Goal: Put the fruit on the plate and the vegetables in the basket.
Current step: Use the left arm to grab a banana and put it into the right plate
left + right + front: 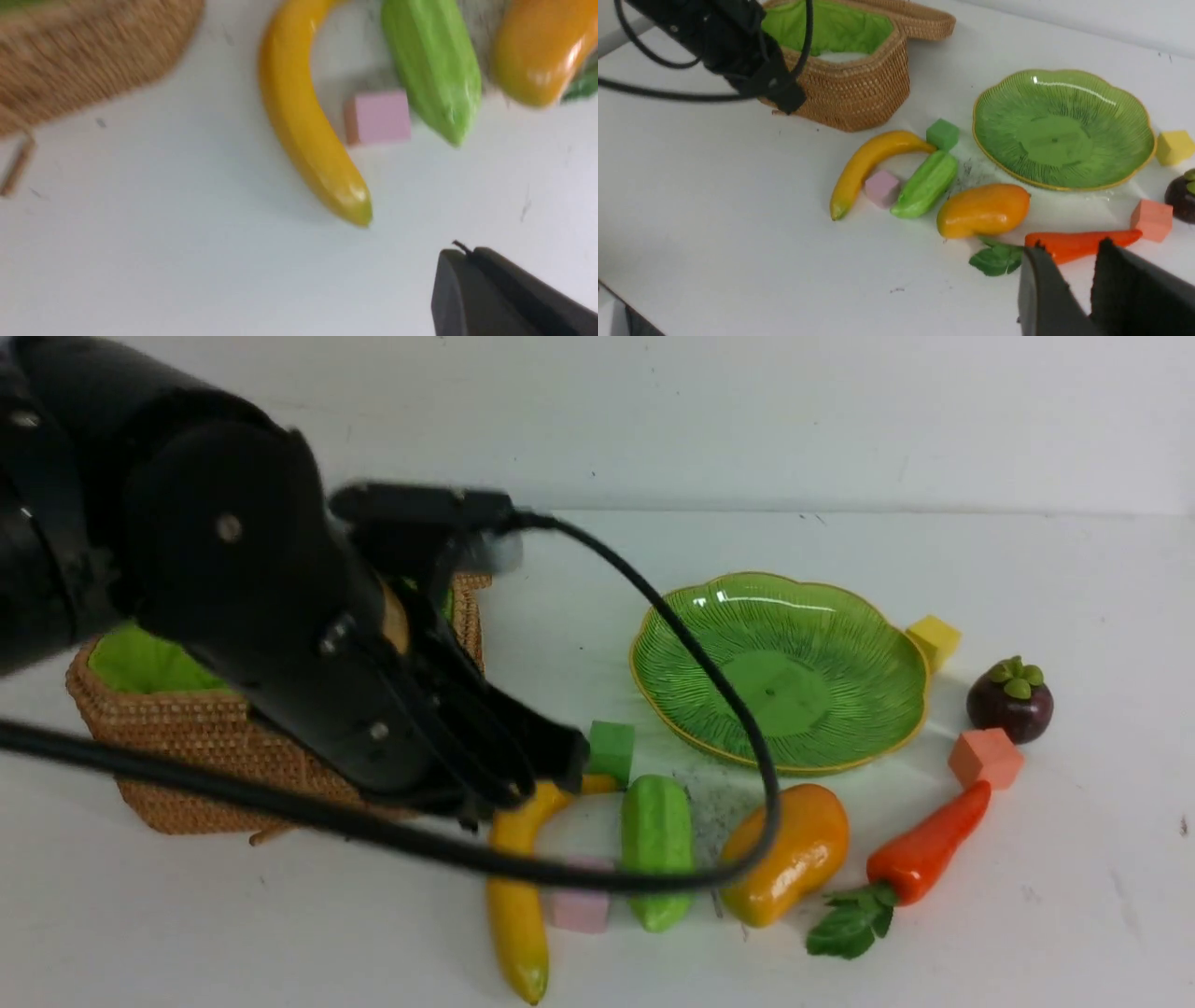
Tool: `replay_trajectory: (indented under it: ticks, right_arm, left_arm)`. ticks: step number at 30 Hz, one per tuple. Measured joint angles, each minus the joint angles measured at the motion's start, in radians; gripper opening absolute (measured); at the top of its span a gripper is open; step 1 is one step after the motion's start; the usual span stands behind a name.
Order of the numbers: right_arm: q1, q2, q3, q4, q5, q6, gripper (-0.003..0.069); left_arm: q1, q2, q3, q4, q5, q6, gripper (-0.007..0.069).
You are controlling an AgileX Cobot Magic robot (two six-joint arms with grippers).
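Left pincer (569,761) pressed together, empty, near basket (187,747) and banana (515,896). Right pincer (1069,247) slightly spread, empty, near carrot (924,849). Cucumber (656,845), mango (789,854), mangosteen (1010,702) lie on counter (1027,569) beside plate (784,663).

Right gripper (1070,246), dark jaws slightly parted; an orange plastic carrot with green leaves (1080,241) lies just past the tips. Beyond it to one side are the plump orange-yellow mango (983,210), stubby light-green cucumber (926,185) and long yellow banana (864,165). The ribbed translucent green plate (1064,140) is farther ahead.
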Motion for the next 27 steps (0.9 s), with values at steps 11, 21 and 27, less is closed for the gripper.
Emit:
replay_trajectory:
  ticks: [11, 21, 27]
  right_arm:
    - [0.000, 0.000, 0.000, 0.006, 0.105, 0.000, 0.0181]
    - [0.000, 0.000, 0.000, 0.006, 0.115, 0.000, 0.0185]
    - [0.000, 0.000, 0.000, 0.006, 0.115, -0.004, 0.0188]
  left_arm:
    - [-0.008, 0.234, 0.045, 0.094, -0.210, -0.109, 0.0274]
    - [0.001, 0.371, 0.045, 0.252, -0.277, -0.206, 0.0447]
    - [0.001, 0.407, 0.045, 0.291, -0.291, -0.220, 0.0426]
